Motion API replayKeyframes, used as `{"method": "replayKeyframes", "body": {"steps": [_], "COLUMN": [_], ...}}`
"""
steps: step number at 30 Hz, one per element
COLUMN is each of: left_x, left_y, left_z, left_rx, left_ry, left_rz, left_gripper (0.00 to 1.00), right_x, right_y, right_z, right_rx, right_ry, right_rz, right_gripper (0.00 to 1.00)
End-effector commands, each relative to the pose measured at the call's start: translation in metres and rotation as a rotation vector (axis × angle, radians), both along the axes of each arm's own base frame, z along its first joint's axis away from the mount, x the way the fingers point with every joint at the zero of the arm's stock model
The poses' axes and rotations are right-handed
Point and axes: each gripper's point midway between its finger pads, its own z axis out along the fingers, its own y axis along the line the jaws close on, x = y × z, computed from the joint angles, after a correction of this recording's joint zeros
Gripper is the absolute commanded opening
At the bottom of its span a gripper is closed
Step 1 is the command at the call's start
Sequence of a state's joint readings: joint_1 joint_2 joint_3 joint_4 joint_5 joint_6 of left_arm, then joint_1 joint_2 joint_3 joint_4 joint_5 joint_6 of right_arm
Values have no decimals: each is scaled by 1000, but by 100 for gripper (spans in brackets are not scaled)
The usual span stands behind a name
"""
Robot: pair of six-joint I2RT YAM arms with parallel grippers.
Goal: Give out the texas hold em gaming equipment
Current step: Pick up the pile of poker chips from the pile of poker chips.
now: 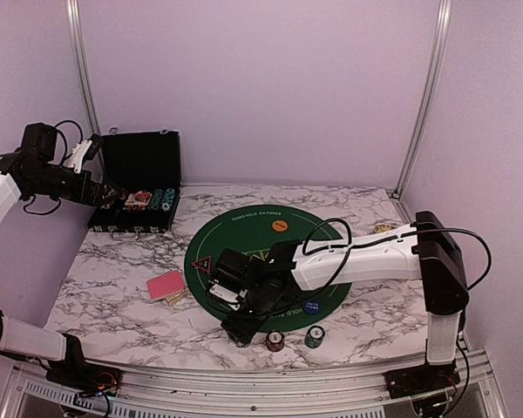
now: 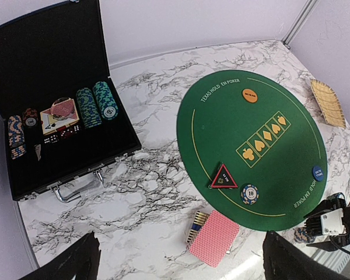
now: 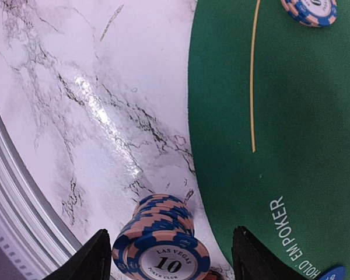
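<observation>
Partly done: buttons [image 2: 249, 94], triangle marker [image 2: 223, 177] and one chip [image 2: 249, 193] lie on the mat [image 2: 221, 116]; teal chips [image 2: 96, 105] sit undistributed in the case [image 2: 46, 52]; right end effector [image 3: 170, 232] straddles a chip stack [image 3: 157, 256] unclenched, left end effector [image 2: 179, 256] released.

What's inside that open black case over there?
Inside the black case: teal chip stacks, a pink-and-blue chip stack, playing cards and small dice. Whatever lies beneath the cards is covered.

The chip stack [image 3: 160, 251] runs off the bottom edge, the blue button [image 3: 333, 273] shows a sliver, and a lone chip [image 3: 310, 10] is cropped above.
</observation>
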State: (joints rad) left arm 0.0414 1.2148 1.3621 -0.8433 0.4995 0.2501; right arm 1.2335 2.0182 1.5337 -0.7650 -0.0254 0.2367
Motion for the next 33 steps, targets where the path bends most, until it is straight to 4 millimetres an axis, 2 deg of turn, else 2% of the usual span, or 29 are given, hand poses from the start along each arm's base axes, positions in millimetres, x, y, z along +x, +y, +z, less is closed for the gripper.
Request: {"method": "replayKeyframes", "body": {"steps": [1,11,16,23,33], "left_x": [-4,-2,-2,-2,0], "left_y": [-4,-2,-3,-3,-3], "left_z": [6,11,11,13,14], "left_rx": [-13,-7,-7,-7,-7], "left_ry": [4,-7,-8,-12,-9], "left_rz": [-14,-9,-9,-11,-10], "left_gripper": [99,99,99,99,99], "right_x": [-2,-5,-7,-4,0], "right_y": [6,4,4,6,14], "right_z": [-1,-4,-4,6,35], "right_rx": [15,11,17,28,75], "right_ry": [0,12,20,5,-15], "right_rz": [-5,-1,2,-1,-10], "right_gripper": [66,61,55,41,18]}}
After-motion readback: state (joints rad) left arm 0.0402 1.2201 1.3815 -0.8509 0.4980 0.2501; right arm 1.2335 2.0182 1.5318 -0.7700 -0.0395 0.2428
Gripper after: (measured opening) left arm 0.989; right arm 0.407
